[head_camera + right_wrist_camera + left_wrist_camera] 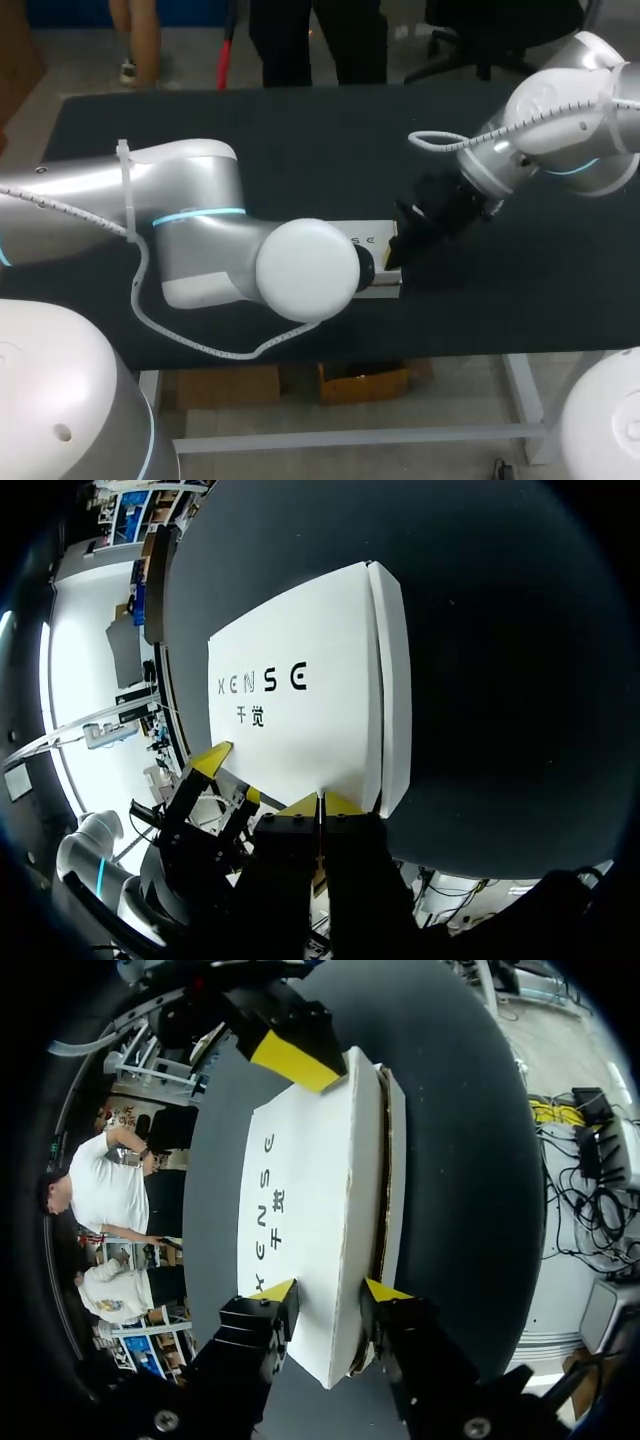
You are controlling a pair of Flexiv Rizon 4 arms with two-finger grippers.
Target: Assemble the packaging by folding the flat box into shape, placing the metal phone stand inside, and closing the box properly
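In the head view my left arm [300,268] hides most of the box [378,238] — only one end shows.

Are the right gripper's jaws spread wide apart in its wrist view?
No, the right gripper has its jaws together at the box's edge.

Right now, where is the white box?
Head view: the white box lies flat on the table's near middle, between left hand and right hand.

- Head view: fixed, high on the near side, looking down on the whole table [300,130] from afar.
- Left wrist view: close at the box [310,1210], at its left end, facing right along it.
- Right wrist view: close at its right end, facing across it; all three views share the box.
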